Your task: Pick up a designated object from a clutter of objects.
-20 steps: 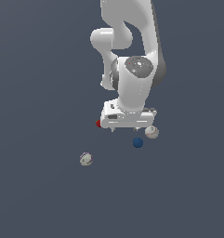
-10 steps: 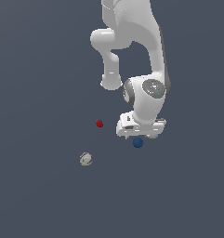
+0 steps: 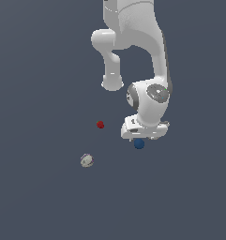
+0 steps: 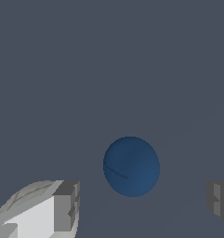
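One arm, and its gripper (image 3: 141, 137) hangs low over the dark blue ball (image 3: 139, 144), which lies on the grey floor (image 3: 39, 201) just under the hand. In the wrist view the ball (image 4: 131, 166) sits between the two fingertips (image 4: 66, 206), with clear floor on both sides of it — so the pincer is spread wide and holds nothing. That placement reads as the line-up for a grasp: fingers straddling the ball, ready to go down and close, though the ball sits a little nearer one finger than the other.

Behind that nearer finger the wrist view shows a pale curved shape (image 4: 25, 197) (probably one of the whitish balls, but too little of it shows to be sure). If so, it is close by and could get nudged on the descent.

Off toward the exterior view's left lie the red lump (image 3: 100, 124) and a whitish ball (image 3: 86, 160) — both well apart from the blue one and in nobody's way.
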Robot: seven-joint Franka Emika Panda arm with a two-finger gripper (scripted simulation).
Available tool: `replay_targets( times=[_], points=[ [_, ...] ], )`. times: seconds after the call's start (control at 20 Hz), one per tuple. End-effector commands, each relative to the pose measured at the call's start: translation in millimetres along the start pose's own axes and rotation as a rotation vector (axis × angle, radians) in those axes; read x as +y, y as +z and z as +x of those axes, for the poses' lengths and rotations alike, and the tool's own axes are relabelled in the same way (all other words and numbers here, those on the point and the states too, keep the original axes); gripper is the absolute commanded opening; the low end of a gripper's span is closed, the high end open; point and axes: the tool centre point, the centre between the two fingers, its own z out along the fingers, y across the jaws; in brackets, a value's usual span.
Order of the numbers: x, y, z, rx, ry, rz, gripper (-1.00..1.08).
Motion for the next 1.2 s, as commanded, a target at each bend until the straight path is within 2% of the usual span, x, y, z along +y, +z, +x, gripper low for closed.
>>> replay_targets(
  times=[0.0, 0.5, 0.75, 0.8, 1.15],
  points=[
    [0.1, 2.5, 0.0, 0.0, 0.0, 0.0, 1.0],
    [-0.8, 43.9, -0.9, 0.001, 0.001, 0.001, 1.0],
    [-1.0, 50.8, -0.2, 0.001, 0.001, 0.001, 1.0],
    [-1.0, 50.8, -0.2, 0.001, 0.001, 0.001, -1.0],
    [-1.0, 50.8, -0.2, 0.001, 0.001, 0.001, -1.0]
  ],
)
